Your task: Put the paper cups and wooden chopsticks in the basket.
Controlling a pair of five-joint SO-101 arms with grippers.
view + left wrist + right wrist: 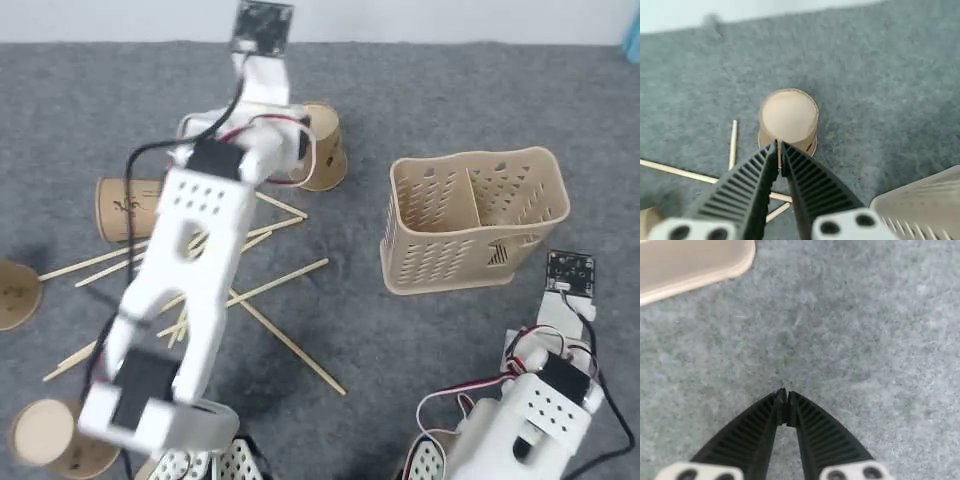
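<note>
A paper cup (789,119) stands upside-down on the grey carpet, also seen as the cup (322,147) by the left arm's tip. My left gripper (779,146) hovers just over its near edge, shut with nothing held. More cups lie at the left: one on its side (125,208), one at the edge (15,293), one at the front (45,435). Wooden chopsticks (270,285) lie scattered under the left arm, some chopsticks (732,144) beside the cup. The beige basket (470,215) stands at the right. My right gripper (785,394) rests shut, low over bare carpet near the basket's base (690,265).
The left arm (190,280) stretches across the middle and hides part of the chopsticks. The right arm (540,400) sits at the front right, in front of the basket. A basket corner (925,200) is close to the left gripper. The basket has two compartments.
</note>
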